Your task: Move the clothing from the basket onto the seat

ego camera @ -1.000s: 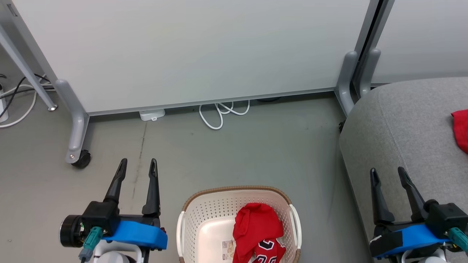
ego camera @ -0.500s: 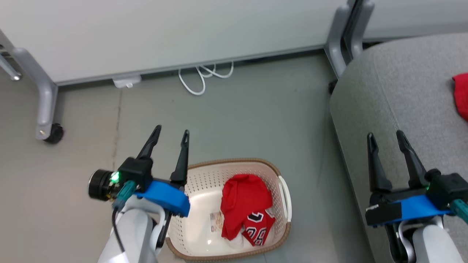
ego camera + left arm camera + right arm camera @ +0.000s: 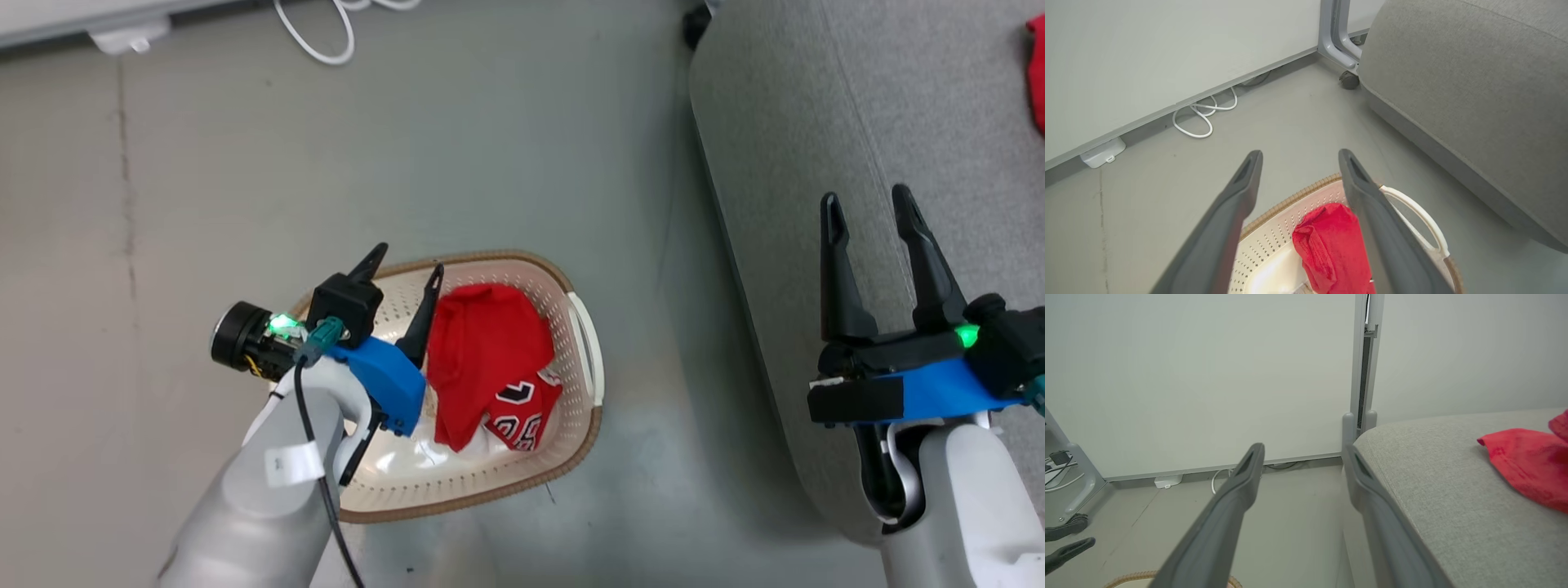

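Left claw (image 3: 408,258) (released, fingers spread wide, holding nothing) poised over the rim of the basket (image 3: 522,256); the clothing (image 3: 482,351), a red heap including a numbered jersey, lies just right of its inner finger, inside the basket and untouched. Right claw (image 3: 865,194), likewise released and empty, hangs over the edge of the seat (image 3: 784,106); another red garment (image 3: 1527,465) rests on the cushion to its right. Likely hazards: a finger catching the perforated wall and dragging the basket; a shallow pinch lifting one layer only, so that the jersey slips back or drops to the floor (image 3: 245,163) short of the seat.
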`<state>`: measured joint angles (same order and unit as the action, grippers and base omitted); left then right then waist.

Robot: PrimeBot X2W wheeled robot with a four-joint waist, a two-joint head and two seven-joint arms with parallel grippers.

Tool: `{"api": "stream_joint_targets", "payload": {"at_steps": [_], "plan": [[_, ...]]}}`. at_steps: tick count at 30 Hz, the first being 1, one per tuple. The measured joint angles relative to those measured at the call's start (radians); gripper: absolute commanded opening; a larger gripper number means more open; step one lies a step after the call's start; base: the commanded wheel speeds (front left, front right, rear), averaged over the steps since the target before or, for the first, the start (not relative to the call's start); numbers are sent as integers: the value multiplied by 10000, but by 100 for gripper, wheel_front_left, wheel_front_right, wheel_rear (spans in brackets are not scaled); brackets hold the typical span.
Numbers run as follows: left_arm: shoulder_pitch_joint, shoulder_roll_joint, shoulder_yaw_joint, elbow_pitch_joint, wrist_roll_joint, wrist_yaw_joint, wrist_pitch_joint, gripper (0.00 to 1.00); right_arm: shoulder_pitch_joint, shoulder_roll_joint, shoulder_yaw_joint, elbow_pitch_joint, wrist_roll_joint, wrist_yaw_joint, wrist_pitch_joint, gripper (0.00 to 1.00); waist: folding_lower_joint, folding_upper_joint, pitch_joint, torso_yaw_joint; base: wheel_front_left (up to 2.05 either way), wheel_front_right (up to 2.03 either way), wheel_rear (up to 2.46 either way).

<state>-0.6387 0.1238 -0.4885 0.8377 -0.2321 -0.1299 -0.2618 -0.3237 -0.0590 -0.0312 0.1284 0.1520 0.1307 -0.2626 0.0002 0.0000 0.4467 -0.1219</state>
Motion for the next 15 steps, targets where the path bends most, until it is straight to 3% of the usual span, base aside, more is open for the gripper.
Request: {"api": "stream_joint_targets", "payload": {"at_steps": [9,15], "plan": [[-1797,21,-1795,2115,-872,0,272,100,-716,50,113,-326,25,0,0,100,1,0,1649,-478,0,0,0],[-2545,31,-2790,3057,-1643,0,1708,100,-1217,65,242,-529,153,0,0,100,0,0,2739,-654,0,0,0]]}}
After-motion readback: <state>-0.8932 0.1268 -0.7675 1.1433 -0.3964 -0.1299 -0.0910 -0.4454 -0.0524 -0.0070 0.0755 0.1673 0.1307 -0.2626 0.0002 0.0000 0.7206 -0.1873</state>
